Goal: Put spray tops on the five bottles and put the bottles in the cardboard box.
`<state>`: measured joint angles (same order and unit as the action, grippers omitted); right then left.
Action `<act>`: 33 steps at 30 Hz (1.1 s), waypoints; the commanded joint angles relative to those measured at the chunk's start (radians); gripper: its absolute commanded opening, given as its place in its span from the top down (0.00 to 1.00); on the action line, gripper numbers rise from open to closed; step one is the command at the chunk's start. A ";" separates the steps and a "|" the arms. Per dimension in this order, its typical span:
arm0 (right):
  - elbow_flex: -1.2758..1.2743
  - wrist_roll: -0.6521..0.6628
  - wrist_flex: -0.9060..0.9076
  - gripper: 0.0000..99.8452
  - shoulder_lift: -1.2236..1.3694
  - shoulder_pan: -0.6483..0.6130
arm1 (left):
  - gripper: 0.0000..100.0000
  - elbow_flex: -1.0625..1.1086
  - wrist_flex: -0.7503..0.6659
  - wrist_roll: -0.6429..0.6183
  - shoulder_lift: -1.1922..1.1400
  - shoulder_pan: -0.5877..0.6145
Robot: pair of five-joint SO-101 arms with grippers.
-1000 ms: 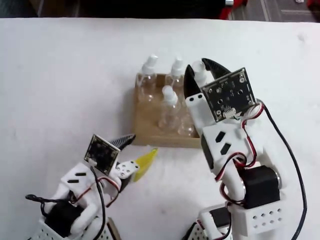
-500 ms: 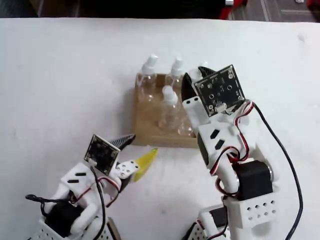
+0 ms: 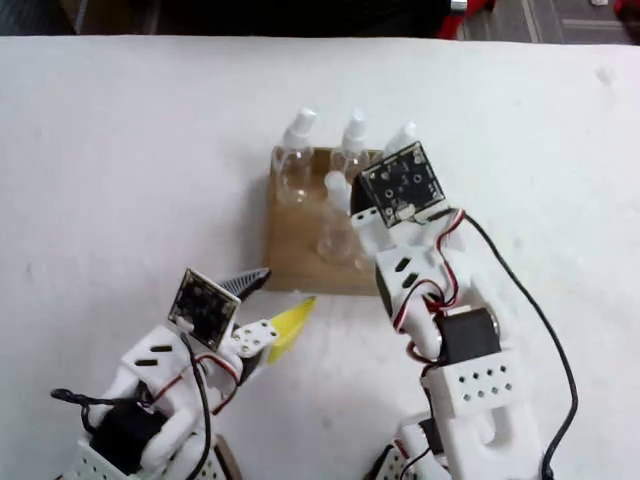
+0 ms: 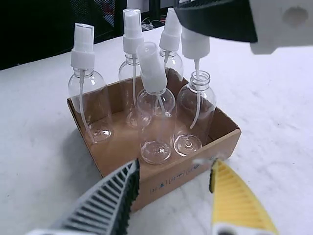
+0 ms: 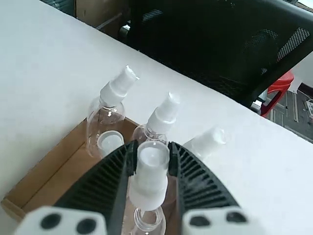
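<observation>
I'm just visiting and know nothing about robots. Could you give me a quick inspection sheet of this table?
Surface: white table.
Job's things: cardboard box holding four capped bottles and a fifth bottle, open-necked; spray top above it, tube inside.
Clutter: nothing seen.
Grippers: right gripper shut on the spray top; left gripper open, near the box.
Cables: black cable looping over the table.
Surroundings: black chair behind the table.

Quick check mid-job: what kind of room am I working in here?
Likely an office or lab bench: a white tabletop with a black mesh office chair behind it.
</observation>
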<state>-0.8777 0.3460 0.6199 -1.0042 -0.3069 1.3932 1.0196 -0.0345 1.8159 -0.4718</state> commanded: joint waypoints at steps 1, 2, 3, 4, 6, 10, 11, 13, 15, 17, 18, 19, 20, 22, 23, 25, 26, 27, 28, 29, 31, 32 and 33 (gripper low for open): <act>-0.025 0.009 -0.059 0.98 -0.013 0.004 | 0.77 -0.023 -0.008 0.009 0.007 0.001; -0.029 0.009 -0.059 0.98 -0.013 0.004 | 0.77 -0.023 -0.008 0.009 0.007 0.001; -0.034 0.008 -0.059 0.98 -0.013 0.015 | 0.77 -0.023 -0.008 0.009 0.007 0.001; -0.034 0.005 -0.059 0.98 -0.013 0.027 | 0.77 -0.023 -0.008 0.009 0.007 0.001; -0.034 0.000 -0.059 0.98 -0.013 0.058 | 0.77 -0.023 -0.008 0.009 0.007 0.001; -0.055 -0.002 -0.059 0.98 -0.013 0.088 | 0.77 -0.023 -0.008 0.009 0.007 -0.001; -0.064 0.000 -0.059 0.98 -0.013 0.084 | 0.77 -0.023 -0.008 0.009 0.007 -0.001; -0.075 0.002 -0.059 0.98 -0.013 0.082 | 0.77 -0.023 -0.008 0.009 0.007 -0.002; -0.077 0.000 -0.059 0.98 -0.013 0.081 | 0.77 -0.023 -0.008 0.009 0.007 -0.001; -0.078 0.000 -0.058 0.98 -0.013 0.081 | 0.77 -0.023 -0.008 0.009 0.007 -0.001; -0.080 0.000 -0.058 0.98 -0.013 0.081 | 0.77 -0.023 -0.008 0.009 0.007 -0.001; -0.080 0.000 -0.054 0.98 -0.013 0.081 | 0.77 -0.023 -0.008 0.009 0.007 -0.001; -0.080 0.000 -0.053 0.98 -0.013 0.081 | 0.77 -0.023 -0.008 0.009 0.007 -0.001; -0.081 0.000 -0.051 0.97 -0.013 0.081 | 0.77 -0.023 -0.008 0.009 0.007 -0.001; -0.081 0.000 -0.051 0.96 -0.013 0.081 | 0.77 -0.023 -0.008 0.009 0.007 -0.001; -0.081 0.000 -0.050 0.90 -0.010 0.081 | 0.77 -0.023 -0.008 0.009 0.007 -0.001; -0.081 0.000 -0.050 0.87 -0.007 0.081 | 0.77 -0.023 -0.008 0.009 0.007 -0.001; -0.081 0.000 -0.050 0.85 -0.007 0.081 | 0.77 -0.023 -0.008 0.009 0.007 -0.001; -0.081 0.000 -0.050 0.85 -0.007 0.081 | 0.77 -0.023 -0.008 0.009 0.007 -0.001; -0.081 0.000 -0.050 0.85 -0.012 0.081 | 0.77 -0.023 -0.008 0.009 0.007 -0.001; -0.081 0.000 -0.050 0.86 -0.013 0.081 | 0.77 -0.023 -0.008 0.009 0.007 -0.001; -0.081 0.000 -0.050 0.86 -0.013 0.081 | 0.77 -0.023 -0.008 0.009 0.007 -0.001; -0.081 0.000 -0.050 0.86 -0.013 0.081 | 0.77 -0.023 -0.008 0.009 0.007 -0.001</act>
<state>-0.9620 0.3445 0.5846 -1.0042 -0.2378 1.3932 1.0196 -0.0345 1.8159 -0.4718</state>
